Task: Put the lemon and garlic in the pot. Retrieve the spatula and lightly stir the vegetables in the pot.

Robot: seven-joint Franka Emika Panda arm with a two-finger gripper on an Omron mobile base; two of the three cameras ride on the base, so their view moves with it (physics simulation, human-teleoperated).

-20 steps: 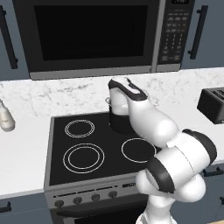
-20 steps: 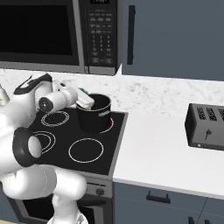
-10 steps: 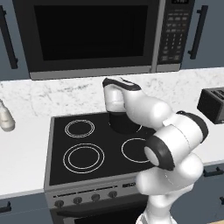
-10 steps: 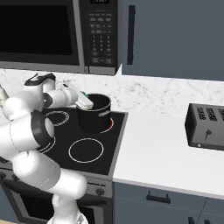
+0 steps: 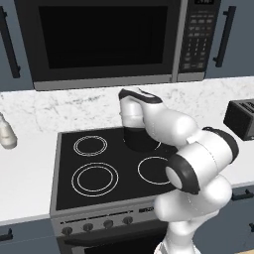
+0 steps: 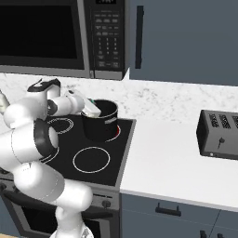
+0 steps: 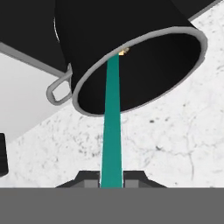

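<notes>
Gripper: clenched on the spatula handle.
Spatula: runs toward 12 o'clock in hand view, far end hidden inside the pot.
Pot: on the stove, back right burner.

Black cooktop carries the pot on a rear burner. White marble counter carries toaster and bottle.

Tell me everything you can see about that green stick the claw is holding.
It is the spatula: a thin, flat teal-green handle, plain and matte, running straight from the claw into the pot. The claw's fingers are shut on its near end. Its far end, beside a small pale yellowish bit of food, is hidden behind the pot's silvery rim. What it touches down there cannot be made out. From the right base view, the pot stands on the stove's rear burner.
</notes>
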